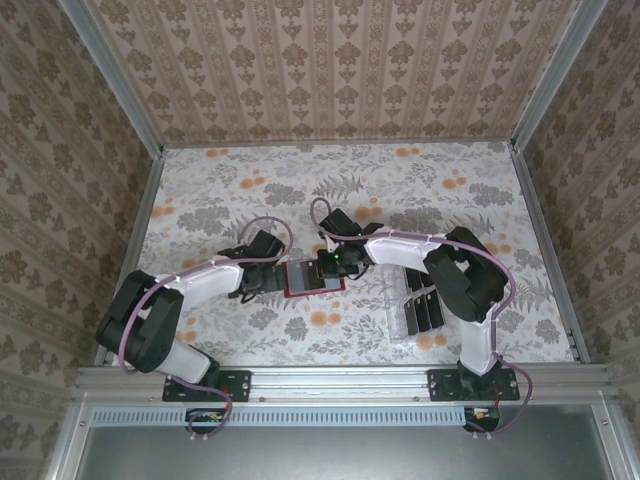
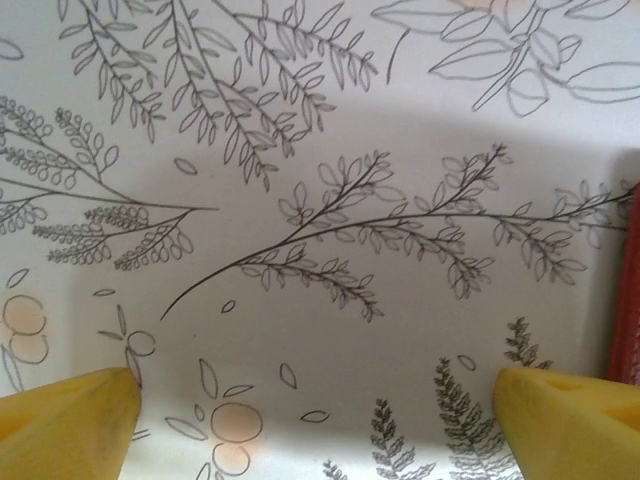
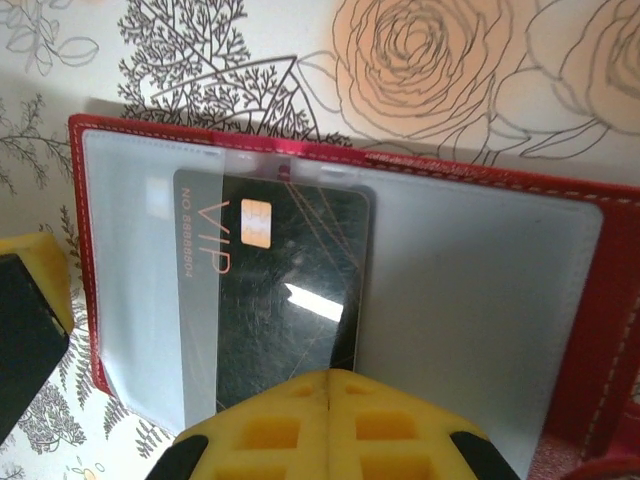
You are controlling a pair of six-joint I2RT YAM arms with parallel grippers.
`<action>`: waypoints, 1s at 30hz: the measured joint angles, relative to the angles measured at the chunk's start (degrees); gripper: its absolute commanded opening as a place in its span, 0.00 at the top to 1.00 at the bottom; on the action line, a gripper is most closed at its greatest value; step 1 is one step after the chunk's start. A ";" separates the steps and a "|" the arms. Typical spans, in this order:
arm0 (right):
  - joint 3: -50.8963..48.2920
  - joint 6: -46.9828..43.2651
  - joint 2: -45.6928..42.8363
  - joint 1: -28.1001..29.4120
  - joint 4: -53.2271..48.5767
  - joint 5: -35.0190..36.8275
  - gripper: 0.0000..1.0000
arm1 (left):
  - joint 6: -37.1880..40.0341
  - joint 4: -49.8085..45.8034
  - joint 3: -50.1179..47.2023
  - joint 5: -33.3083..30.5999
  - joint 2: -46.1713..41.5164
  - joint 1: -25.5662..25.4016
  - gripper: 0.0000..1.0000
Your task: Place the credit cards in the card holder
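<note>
One card [image 3: 290,300] lies partly inside the open card holder [image 3: 600,290], mid-frame in the right wrist view.
Your right gripper [image 3: 330,405] has its fingers pressed together at that card's lower edge, and your left gripper [image 2: 320,405] hangs spread wide beside the holder. The next move likely calls for a straight push toward frame left. Other cards [image 1: 427,300] lie at lower right.

The black credit card [image 3: 285,300] in the card holder [image 3: 620,290] reads "VIP" in large copper letters just beside its gold chip [image 3: 257,222]. Beyond "VIP", a smaller line begins "NO" and continues in digits, mostly eights, not surely legible.
</note>
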 measured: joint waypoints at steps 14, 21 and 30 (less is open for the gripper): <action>0.31 1.05 0.17 0.44 1.33 -1.33 0.93 | 0.00 -0.02 0.26 -0.02 0.48 0.00 0.00; 0.31 0.02 -0.87 -0.74 -0.46 1.53 0.93 | 0.00 -0.04 0.44 -0.02 0.72 -0.02 0.00; 1.84 -0.46 0.66 -0.98 -1.64 2.49 0.94 | 0.00 -0.20 0.66 -0.02 0.98 -0.04 0.00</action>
